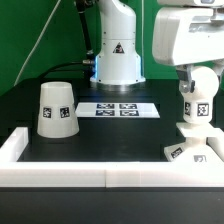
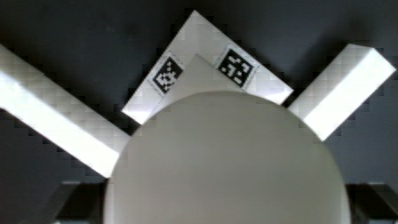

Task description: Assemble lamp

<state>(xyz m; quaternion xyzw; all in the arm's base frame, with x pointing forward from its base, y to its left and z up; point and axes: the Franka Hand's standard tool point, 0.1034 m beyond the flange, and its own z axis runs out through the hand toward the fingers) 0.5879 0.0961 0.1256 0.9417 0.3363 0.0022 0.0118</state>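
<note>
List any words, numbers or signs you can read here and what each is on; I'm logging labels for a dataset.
No words or numbers are readable in either view.
robot pedestal: a triangle sticker with a dark symbol, too small to read.
shade, bulb, base, marker board: black-and-white square tags, patterns only, no letters.

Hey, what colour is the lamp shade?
The shade is white with a black-and-white square tag, best seen in the exterior view.

Exterior view fronts the table — wrist view, close over bulb.
</note>
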